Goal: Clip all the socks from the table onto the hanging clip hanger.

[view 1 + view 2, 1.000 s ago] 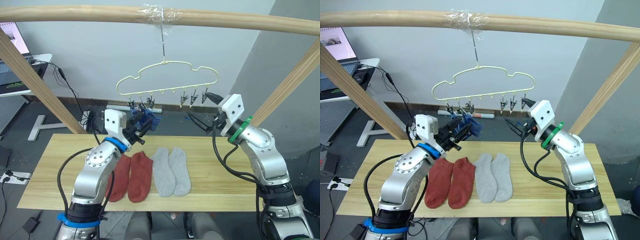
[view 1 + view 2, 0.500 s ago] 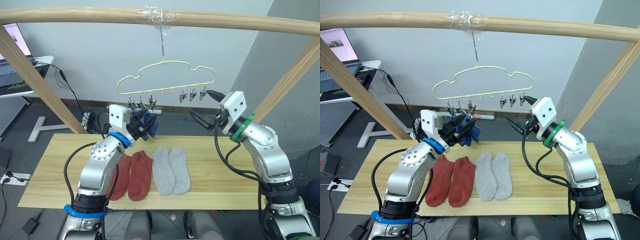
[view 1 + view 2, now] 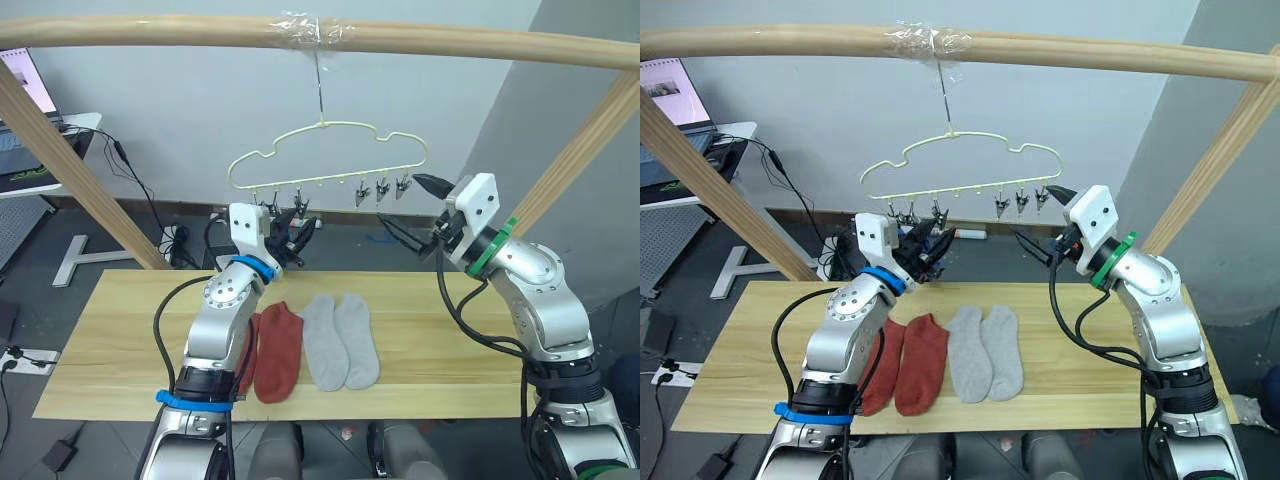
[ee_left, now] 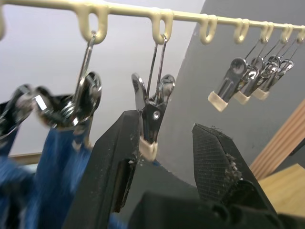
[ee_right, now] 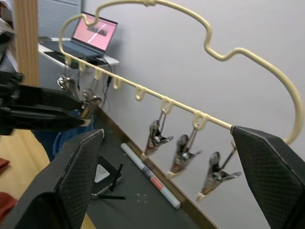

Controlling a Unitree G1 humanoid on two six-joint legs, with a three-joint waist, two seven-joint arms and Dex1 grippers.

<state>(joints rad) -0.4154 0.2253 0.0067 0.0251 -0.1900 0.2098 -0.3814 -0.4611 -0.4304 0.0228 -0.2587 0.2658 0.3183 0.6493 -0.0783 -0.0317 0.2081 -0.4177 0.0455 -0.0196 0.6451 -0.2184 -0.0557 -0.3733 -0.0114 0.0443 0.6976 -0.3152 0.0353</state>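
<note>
Blue socks (image 4: 57, 157) already hang from the clip hanger (image 3: 330, 150)'s leftmost clips; two rust-red socks (image 3: 272, 345) and two grey socks (image 3: 340, 342) lie side by side on the table (image 3: 110, 330). We have our left gripper (image 4: 162, 157) spread around the third clip (image 4: 152, 112), one finger touching it, empty. Our right gripper (image 5: 176, 143) is spread wide beside the hanger's right end. Next, we judge, comes fetching a red sock.

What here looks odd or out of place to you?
The clip hanger looks uneven: its metal clips are bunched in threes at either end, and blue socks hang from the end by the left gripper. The red and grey socks lie neatly on the table.
</note>
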